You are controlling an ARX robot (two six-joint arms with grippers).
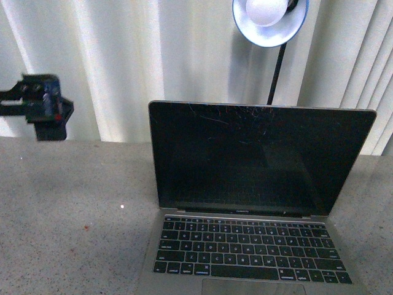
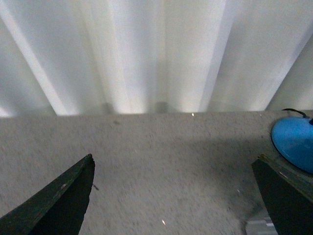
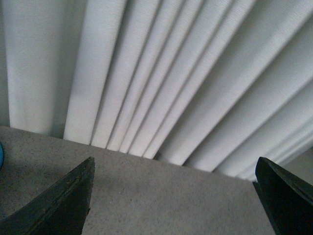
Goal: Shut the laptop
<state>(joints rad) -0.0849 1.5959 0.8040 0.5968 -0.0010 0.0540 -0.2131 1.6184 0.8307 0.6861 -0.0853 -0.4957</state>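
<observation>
The laptop stands open on the grey table, right of centre in the front view. Its scratched black screen is upright and faces me, with the black keys below it. One arm shows in the front view. My left gripper is open over bare tabletop, its dark fingers wide apart; a silver-grey corner shows by one finger. My right gripper is open too, nothing between its fingers, facing the curtain.
A lamp with a blue shade rises behind the laptop; its blue base shows in the left wrist view. A black arm of mine shows at the table's back left. A white pleated curtain closes the back.
</observation>
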